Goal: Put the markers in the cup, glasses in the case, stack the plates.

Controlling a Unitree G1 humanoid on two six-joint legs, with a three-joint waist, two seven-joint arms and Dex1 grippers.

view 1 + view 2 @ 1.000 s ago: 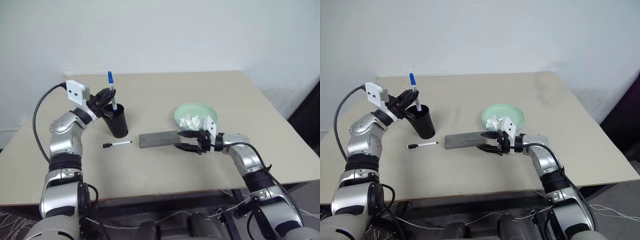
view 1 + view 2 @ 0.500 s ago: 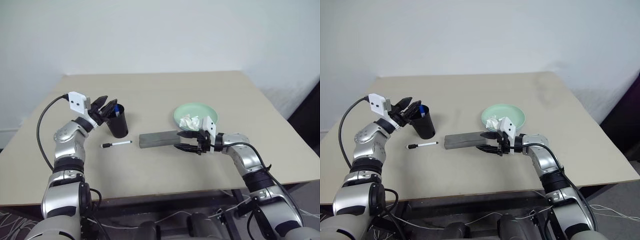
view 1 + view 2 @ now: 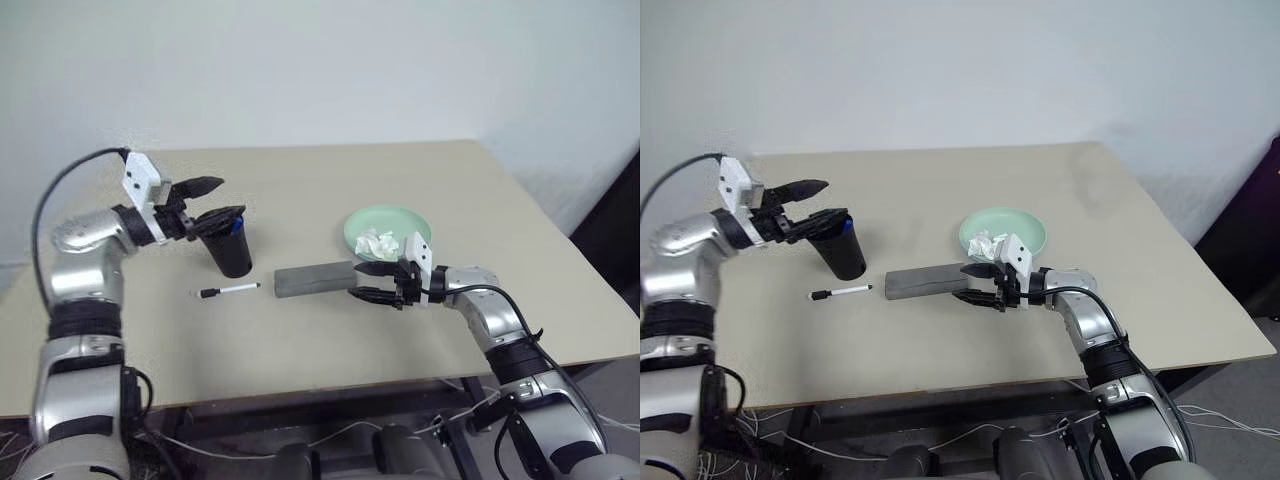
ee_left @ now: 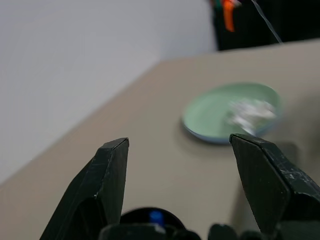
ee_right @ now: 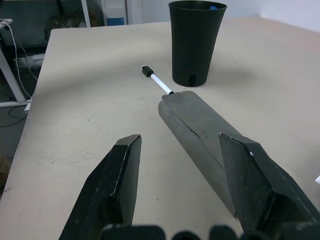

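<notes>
The plates [image 3: 388,230] are sitting stacked beyond the case [image 3: 316,279], mint one uppermost, tissue wad [image 3: 377,241] on it. The left gripper [image 3: 214,198] is hanging wide open and empty above the cup [image 3: 229,246], having just dropped the blue-capped marker [image 4: 156,216] inside (one marker done). The right gripper [image 3: 372,281] is waiting open, empty, at the case's end. The black-capped marker [image 3: 229,290] is lying beside the cup.

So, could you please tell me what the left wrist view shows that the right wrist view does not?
Left wrist view, not the right: the mint-green plate with the white tissue wad on it. Right wrist view, not the left: the black-capped marker lying flat, and the grey case in plain sight. Both: the black cup with the blue marker cap inside, standing on the beige table.
</notes>
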